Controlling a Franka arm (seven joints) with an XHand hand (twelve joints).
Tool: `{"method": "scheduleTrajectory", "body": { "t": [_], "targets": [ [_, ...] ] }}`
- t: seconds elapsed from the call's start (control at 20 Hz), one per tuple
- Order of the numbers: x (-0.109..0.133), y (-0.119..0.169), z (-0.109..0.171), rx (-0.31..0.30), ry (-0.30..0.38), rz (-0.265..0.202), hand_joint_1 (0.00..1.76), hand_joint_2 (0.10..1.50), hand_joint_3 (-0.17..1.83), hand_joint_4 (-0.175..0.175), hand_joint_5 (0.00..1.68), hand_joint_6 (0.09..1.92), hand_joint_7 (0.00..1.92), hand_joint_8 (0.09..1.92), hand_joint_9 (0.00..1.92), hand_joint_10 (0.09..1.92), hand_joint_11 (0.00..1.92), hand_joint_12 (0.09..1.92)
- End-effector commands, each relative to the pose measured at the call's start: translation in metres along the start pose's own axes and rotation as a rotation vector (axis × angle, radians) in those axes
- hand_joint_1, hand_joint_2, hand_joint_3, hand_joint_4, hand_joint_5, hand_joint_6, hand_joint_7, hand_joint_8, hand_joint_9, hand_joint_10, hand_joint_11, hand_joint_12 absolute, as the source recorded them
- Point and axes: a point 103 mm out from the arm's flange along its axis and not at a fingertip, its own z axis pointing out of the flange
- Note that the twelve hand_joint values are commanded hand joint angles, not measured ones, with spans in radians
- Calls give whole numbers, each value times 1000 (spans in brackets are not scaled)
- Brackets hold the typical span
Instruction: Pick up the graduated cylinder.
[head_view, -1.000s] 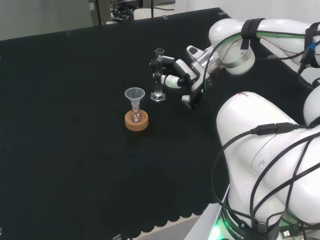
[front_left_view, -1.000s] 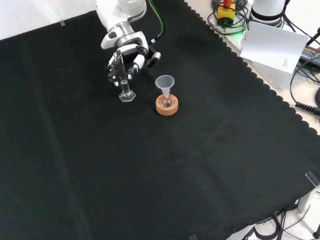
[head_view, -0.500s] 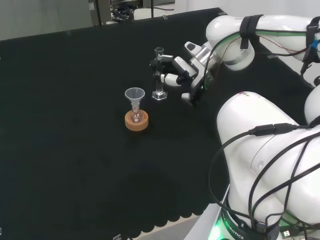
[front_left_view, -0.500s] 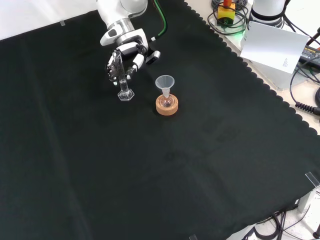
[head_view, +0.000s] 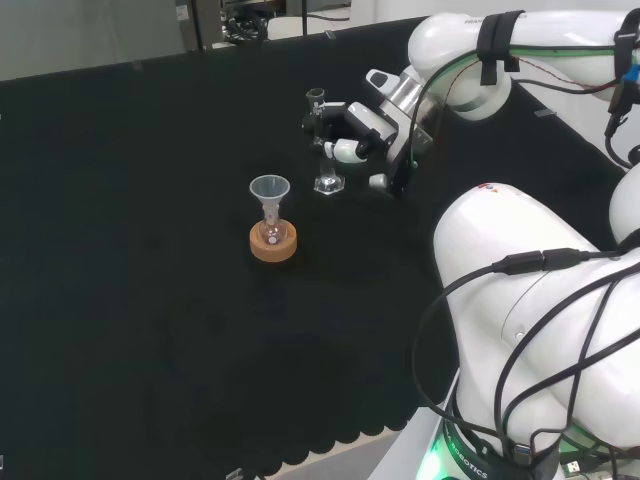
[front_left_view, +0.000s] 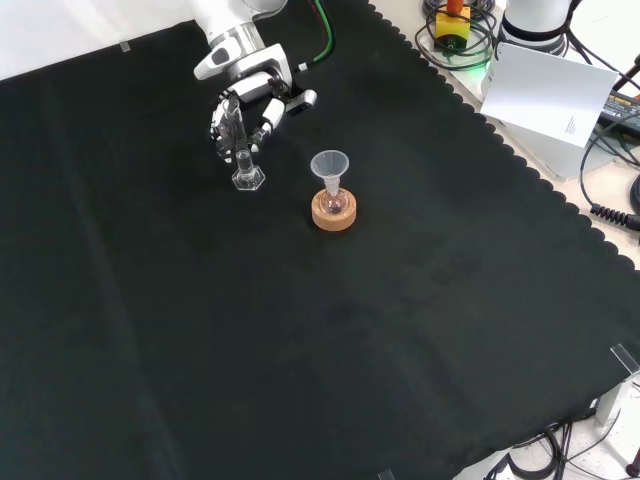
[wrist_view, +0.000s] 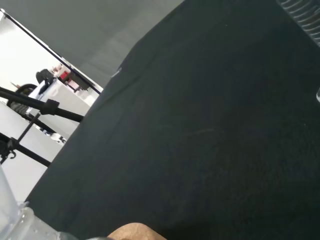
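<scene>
A small clear graduated cylinder (head_view: 323, 150) with a hexagonal foot (front_left_view: 247, 180) is held in the hand (head_view: 357, 132), whose fingers curl round its stem. The cylinder (front_left_view: 240, 140) hangs just above the black cloth and leans a little. In the front view the hand (front_left_view: 258, 100) comes in from the top, behind the cylinder. The wrist view has a ribbed clear piece (wrist_view: 306, 15) at one corner and the cloth (wrist_view: 200, 135) beyond.
A cork ring stand (head_view: 273, 242) carries a small round flask with a clear funnel (head_view: 269, 190) in its neck. It stands close to the cylinder, to the right of it in the front view (front_left_view: 334, 210). The arm's white links (head_view: 540, 300) fill the head view's right.
The hand has risen and drawn back toward the arm, taking the cylinder with it. The cylinder's foot has left the cloth. The funnel and stand have stayed put.
</scene>
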Motion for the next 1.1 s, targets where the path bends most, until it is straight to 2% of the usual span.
{"method": "scheduleTrajectory", "body": {
  "t": [0.05,0.15,0.25,0.45,0.55,0.65,1.1],
  "targets": [
    [6,-7,-15,28,-59,28,1361,1296,-134,-69,803,776,814,953,1109,435,932,897],
    [9,-12,-19,41,-68,36,1341,1248,-68,-69,829,771,797,1224,1136,430,955,889],
    [15,-18,-22,49,-82,40,1335,1229,-43,-69,837,774,793,1302,1147,429,964,887],
    [27,-32,-28,63,-106,52,1337,1214,-28,-67,843,782,803,1309,1159,428,978,888],
    [33,-39,-31,73,-122,55,1434,1145,-6,-75,851,784,768,1288,1103,791,993,882],
    [40,-47,-33,88,-142,57,1474,1120,3,-76,853,786,747,1290,1072,954,997,882],
    [76,-77,-50,167,-227,55,1487,1113,5,-75,860,791,741,1291,1061,1009,1001,884]
  ]
}}
